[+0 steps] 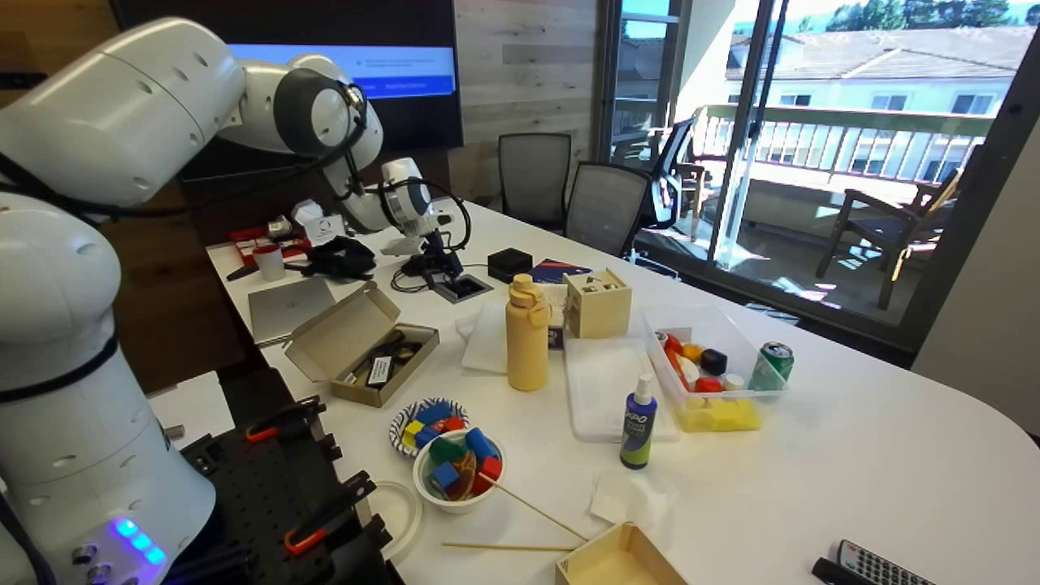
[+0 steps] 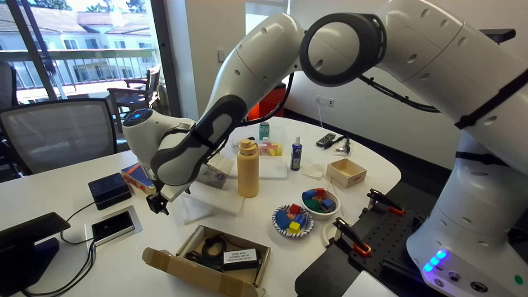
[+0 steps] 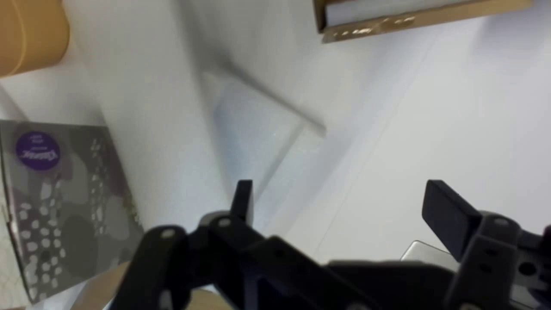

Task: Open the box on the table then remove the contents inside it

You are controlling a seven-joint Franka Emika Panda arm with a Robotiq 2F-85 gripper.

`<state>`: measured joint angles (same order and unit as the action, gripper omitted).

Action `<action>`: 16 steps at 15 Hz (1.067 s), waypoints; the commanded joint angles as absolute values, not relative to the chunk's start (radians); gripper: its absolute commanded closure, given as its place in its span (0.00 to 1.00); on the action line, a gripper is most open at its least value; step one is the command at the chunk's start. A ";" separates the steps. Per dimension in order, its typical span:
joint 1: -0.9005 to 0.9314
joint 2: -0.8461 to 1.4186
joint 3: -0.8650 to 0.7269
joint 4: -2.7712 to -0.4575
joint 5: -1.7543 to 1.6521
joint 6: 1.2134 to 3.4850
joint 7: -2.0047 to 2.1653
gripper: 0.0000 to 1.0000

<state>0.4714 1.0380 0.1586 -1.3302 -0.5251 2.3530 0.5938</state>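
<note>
Cardboard box (image 1: pixel 356 393) and contents sit together on the left of the white tabletop (image 1: pixel 853 439) in an exterior view, with the yellow bottle (image 1: pixel 528 345) to their right. The flap (image 1: pixel 341 333) leans back, away from the opening, so I judge that step done and the emptying yet to come: a coil of black cable (image 2: pixel 202 260) and a white-labelled black adapter (image 2: pixel 240 258) lie inside. The gripper (image 3: pixel 342 202) hangs above the tabletop, apart from the box; its jaws are spread wide with nothing between them, and a taped cardboard edge (image 3: pixel 387 26), probably the box's, shows cut off in the wrist view.

The adapter lies low between the walls, so a descent slightly off line would likely land a jaw on the rim and shove or tip what is probably a light box. Coming in over the flap might knock it down over everything. A pinch on one loop of cable alone could leave the adapter dangling, or let slack catch the flap and drag the whole box along. Should that load swing right, the patterned bowl (image 2: pixel 280 230) near the box and perhaps the tall bottle risk being struck.
</note>
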 commanded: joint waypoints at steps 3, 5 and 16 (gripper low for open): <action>0.463 0.874 0.178 -1.614 -0.328 2.358 0.635 0.00; 0.477 0.841 0.156 -1.706 -0.272 2.392 0.672 0.00; 0.517 0.862 0.086 -1.950 -0.046 2.669 0.760 0.00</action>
<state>0.4931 0.8687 0.1061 -1.8966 -0.0913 2.5969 0.7331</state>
